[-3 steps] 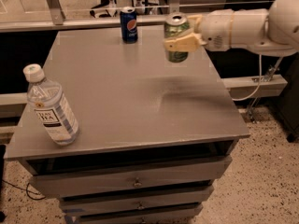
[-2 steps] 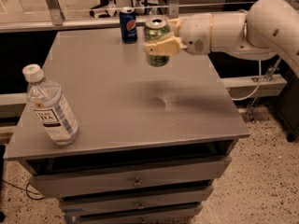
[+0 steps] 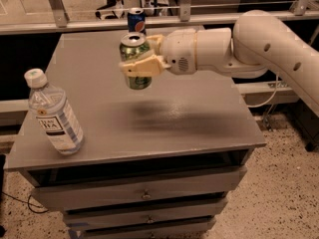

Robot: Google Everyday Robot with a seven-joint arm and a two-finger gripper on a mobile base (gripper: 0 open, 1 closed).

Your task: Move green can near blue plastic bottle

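The gripper (image 3: 137,66) is hanging above the table (image 3: 199,123) with its jaws clamping the upright green can (image 3: 134,46), while the bottle (image 3: 54,118) is standing well apart, down-left of the jaws.

pincer (image 3: 138,63) over mid-table (gripping green can (image 3: 135,81)) | open tabletop (image 3: 97,91) to blue plastic bottle (image 3: 53,117)

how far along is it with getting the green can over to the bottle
Done: the green can is picked up, clamped in the gripper and lifted off the table. In hand: it hangs over the middle of the top, with a wide gap to the blue plastic bottle standing at the front left corner. Left: carry it across, set it down beside the bottle, release.
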